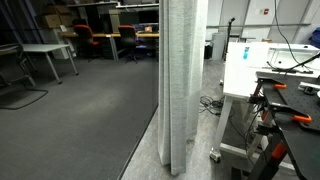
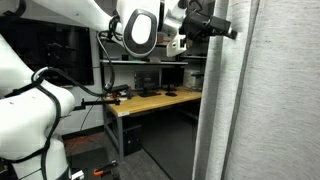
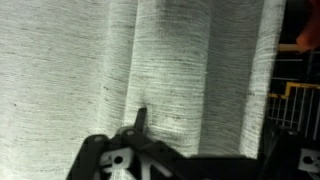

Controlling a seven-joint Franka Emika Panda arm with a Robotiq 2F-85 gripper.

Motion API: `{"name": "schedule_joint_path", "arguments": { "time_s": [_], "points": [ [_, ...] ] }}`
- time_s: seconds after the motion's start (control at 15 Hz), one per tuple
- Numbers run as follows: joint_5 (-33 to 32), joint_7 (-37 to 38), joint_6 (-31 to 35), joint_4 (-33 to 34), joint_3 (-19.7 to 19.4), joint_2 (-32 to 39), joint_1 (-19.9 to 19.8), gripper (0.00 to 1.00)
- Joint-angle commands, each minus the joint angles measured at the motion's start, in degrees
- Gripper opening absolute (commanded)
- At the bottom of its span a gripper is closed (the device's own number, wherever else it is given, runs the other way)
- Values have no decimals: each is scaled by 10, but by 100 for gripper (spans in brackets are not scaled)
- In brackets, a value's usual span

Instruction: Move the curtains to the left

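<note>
One tall whitish-grey sheer pleated curtain (image 1: 182, 80) hangs to the floor. One black gripper (image 2: 228, 31) touches its left edge, high up. Cannot tell how far the jaws are open, or whether they hold fabric.

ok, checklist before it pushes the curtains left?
1. Gripper at the curtains: ok, at the fabric edge in an exterior view.
2. Fabric gripped: cannot tell; wrist view shows one finger against cloth.
3. Gripper open or shut: cannot tell.
4. Curtains apart from the white cart: ok.
5. Floor cables near the hem: not ok, possible snag.
6. Arm above the wooden desk, apart: ok.
</note>
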Motion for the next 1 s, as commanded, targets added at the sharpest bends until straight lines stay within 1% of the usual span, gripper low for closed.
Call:
{"name": "schedule_joint_path", "arguments": {
  "time_s": [0.0,0.07,0.2,0.27,0.4,0.47,0.67,0.73,0.93],
  "points": [
    [11,12,9,31,37,21,-40,92],
    [11,12,8,35,43,23,-48,74],
    [12,13,9,44,55,28,-64,58],
    [12,13,9,47,61,31,-72,49],
    [11,13,9,53,71,34,-86,35],
    [11,14,8,55,75,36,-91,26],
    [8,13,1,62,74,43,-91,4],
    [7,13,-1,63,72,46,-87,1],
    [6,12,-3,62,63,51,-73,0]
  ]
}}
